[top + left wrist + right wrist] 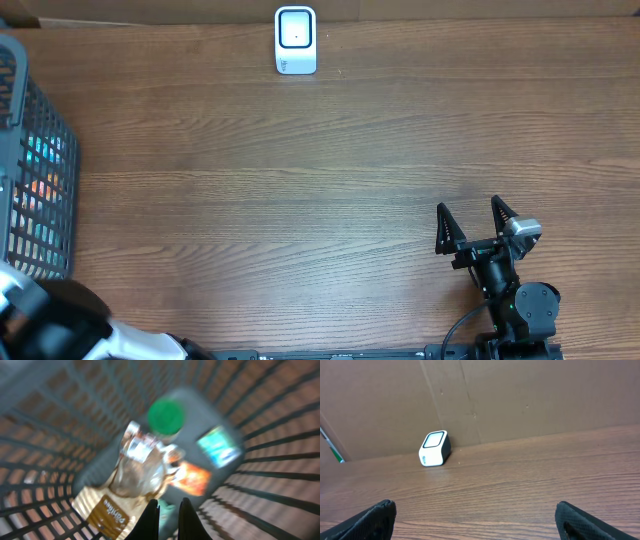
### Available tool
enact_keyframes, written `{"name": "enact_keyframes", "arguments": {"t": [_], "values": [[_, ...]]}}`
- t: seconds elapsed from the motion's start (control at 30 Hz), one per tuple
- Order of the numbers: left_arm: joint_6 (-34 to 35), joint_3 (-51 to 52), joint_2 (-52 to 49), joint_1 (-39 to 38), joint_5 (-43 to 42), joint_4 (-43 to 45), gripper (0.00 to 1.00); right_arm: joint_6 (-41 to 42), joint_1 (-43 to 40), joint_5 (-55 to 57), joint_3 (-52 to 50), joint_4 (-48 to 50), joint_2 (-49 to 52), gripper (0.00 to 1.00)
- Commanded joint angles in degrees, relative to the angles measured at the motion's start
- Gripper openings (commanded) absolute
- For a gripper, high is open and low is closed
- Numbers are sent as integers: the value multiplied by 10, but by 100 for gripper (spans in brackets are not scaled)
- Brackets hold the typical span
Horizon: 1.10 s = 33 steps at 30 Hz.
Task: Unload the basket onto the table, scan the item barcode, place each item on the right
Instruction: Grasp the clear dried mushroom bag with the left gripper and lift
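Crinkly brown plastic pouch in the grey slatted basket seems light, slippery (pinch an edge); left gripper pressed together, right gripper spread.

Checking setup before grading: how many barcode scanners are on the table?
1: the white scanner at the far edge of the table, left of centre. The basket may hide another.

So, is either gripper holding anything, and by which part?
Nothing seems held. The right gripper is open over the table; the left gripper is shut over the basket, nothing between its fingers.
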<state>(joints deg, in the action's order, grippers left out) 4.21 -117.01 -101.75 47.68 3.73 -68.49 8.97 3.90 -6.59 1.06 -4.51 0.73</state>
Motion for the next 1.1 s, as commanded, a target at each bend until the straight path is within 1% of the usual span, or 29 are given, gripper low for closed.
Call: {"name": "enact_keyframes", "arguments": {"t": [0.0,0.03,0.1,0.13,0.17,0.23,0.3,0.4,0.43,0.5,0.6,0.73,0.83,1.07], "values": [[18,-8,49,-15,-11,-2,4,0,3,5,-6,2,-3,100],[18,-8,51,-14,1,-16,16,0,3,6,-6,2,-3,100],[18,0,48,-8,15,-33,35,0,3,5,-6,2,-3,100],[18,16,41,1,24,-43,49,0,3,5,-6,2,-3,100],[18,26,37,7,24,-44,53,0,3,5,-6,2,-3,100],[15,55,30,20,22,-40,59,0,3,5,-6,2,-3,100],[-15,93,24,34,9,-23,63,0,3,5,-6,2,-3,100],[-36,160,20,53,7,11,67,0,3,5,-6,2,-3,100],[-39,188,20,60,7,29,74,0,3,5,-6,2,-3,100],[-40,236,20,75,7,70,100,0,3,5,-6,2,-3,100],[-45,307,20,91,6,141,100,0,3,5,-6,2,-3,100],[-90,376,20,96,-20,223,100,0,3,5,-6,2,-3,100],[-103,422,17,96,-21,290,100,0,3,5,-6,2,-3,100],[-120,430,-42,97,-17,341,100,0,3,5,-6,2,-3,100]]}}
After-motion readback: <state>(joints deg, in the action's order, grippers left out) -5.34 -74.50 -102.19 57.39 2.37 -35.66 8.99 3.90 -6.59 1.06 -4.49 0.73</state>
